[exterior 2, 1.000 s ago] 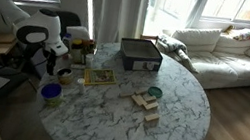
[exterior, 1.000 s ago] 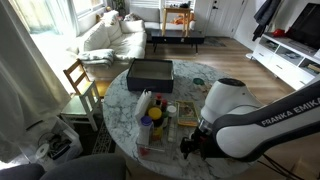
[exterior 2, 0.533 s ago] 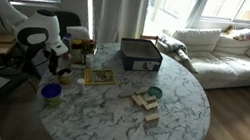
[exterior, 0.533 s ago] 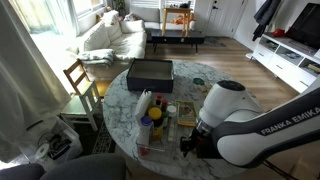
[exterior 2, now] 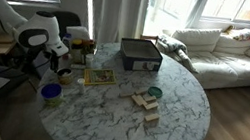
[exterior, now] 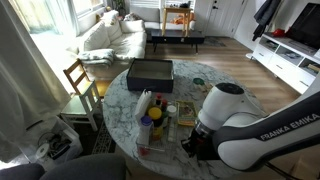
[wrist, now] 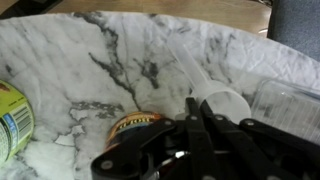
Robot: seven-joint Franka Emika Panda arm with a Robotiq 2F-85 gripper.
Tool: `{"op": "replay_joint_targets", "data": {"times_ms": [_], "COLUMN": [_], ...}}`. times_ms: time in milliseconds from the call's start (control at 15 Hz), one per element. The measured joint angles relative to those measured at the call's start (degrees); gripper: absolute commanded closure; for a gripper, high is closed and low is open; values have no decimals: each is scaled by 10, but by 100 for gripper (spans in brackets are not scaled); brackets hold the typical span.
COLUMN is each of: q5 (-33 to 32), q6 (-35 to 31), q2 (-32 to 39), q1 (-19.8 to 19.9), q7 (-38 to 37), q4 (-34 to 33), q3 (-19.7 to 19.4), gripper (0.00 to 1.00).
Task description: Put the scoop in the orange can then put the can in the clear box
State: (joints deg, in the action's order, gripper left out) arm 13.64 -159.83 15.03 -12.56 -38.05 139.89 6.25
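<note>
Our claw (wrist: pixel 197 108) shut tight beside the scoop (wrist: pixel 222 100).
Just left of its tips sits the orange can (wrist: pixel 135 126), the clear box (wrist: pixel 290 95) farther right; we cannot tell whether the scoop is pinched.

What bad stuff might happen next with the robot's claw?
1. The gripper is shut right at the rim of the white scoop. I cannot tell whether it has it, so lifting might leave the scoop on the marble table.
2. The orange can sits close beside the gripper, so a sideways move might knock it over.
</note>
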Motion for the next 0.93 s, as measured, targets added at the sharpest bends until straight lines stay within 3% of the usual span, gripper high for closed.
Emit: {"op": "replay_joint_targets", "data": {"times_ms": [400, 733, 933], "q5": [33, 107, 150], "q6": [20, 99, 141], "q2": [-25, -98, -147], "q1": [24, 81, 91], "q7": [114, 314, 408], "q4": [0, 1, 2], "q3": [12, 53, 40], "gripper": [99, 99, 99]}}
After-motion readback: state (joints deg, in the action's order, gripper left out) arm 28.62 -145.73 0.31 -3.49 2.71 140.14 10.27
